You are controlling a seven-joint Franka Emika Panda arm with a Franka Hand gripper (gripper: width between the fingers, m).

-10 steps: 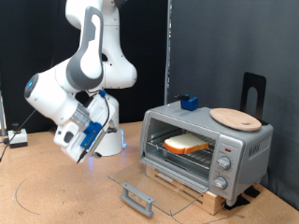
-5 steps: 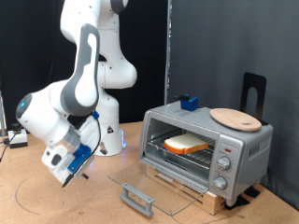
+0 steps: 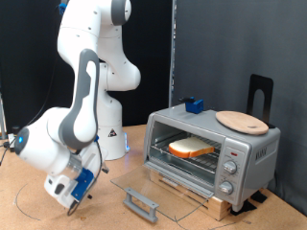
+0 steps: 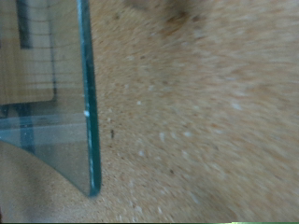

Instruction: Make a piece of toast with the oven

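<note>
Inside, the piece of toast (image 3: 193,148) lies on the wire rack of the oven (image 3: 213,153), whose glass door (image 3: 158,190) hangs fully open and flat over the table (image 3: 38,216). Well apart, at the exterior view's lower left, the gripper (image 3: 74,191) hovers low over the table; its fingers are spread. Atop the oven sits a round wooden board (image 3: 242,122).

The oven (image 3: 210,146) mouth gapes wide, its glass door (image 3: 153,189) lying flat, handle (image 3: 141,203) jutting nearest, bare tabletop (image 3: 38,206) left.
</note>
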